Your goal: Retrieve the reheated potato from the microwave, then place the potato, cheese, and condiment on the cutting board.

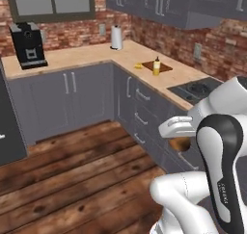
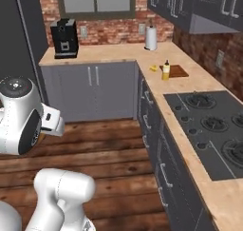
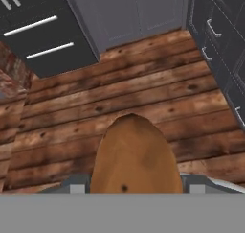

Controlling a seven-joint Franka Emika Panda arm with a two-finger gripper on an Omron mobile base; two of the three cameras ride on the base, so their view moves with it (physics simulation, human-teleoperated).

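The potato (image 3: 133, 155), a brown oval lump, sits between my gripper's (image 3: 134, 186) fingers, and the gripper is shut on it above the wooden floor. In the left base view the potato (image 1: 181, 144) shows just under the white hand, in front of the counter drawers. On the counter past the corner lies the dark cutting board (image 1: 162, 67) (image 2: 179, 72). The yellow condiment bottle (image 1: 156, 66) (image 2: 165, 71) stands at the board's near edge. The yellow cheese wedge (image 1: 138, 65) (image 2: 153, 68) lies on the counter beside the board. The microwave is out of view.
A black coffee machine (image 1: 28, 44) (image 2: 64, 37) and a paper towel roll (image 1: 116, 37) (image 2: 151, 38) stand at the back of the counter. A black cooktop (image 1: 197, 89) (image 2: 209, 125) lies between me and the board. Wooden floor (image 3: 119, 98) spreads to the left.
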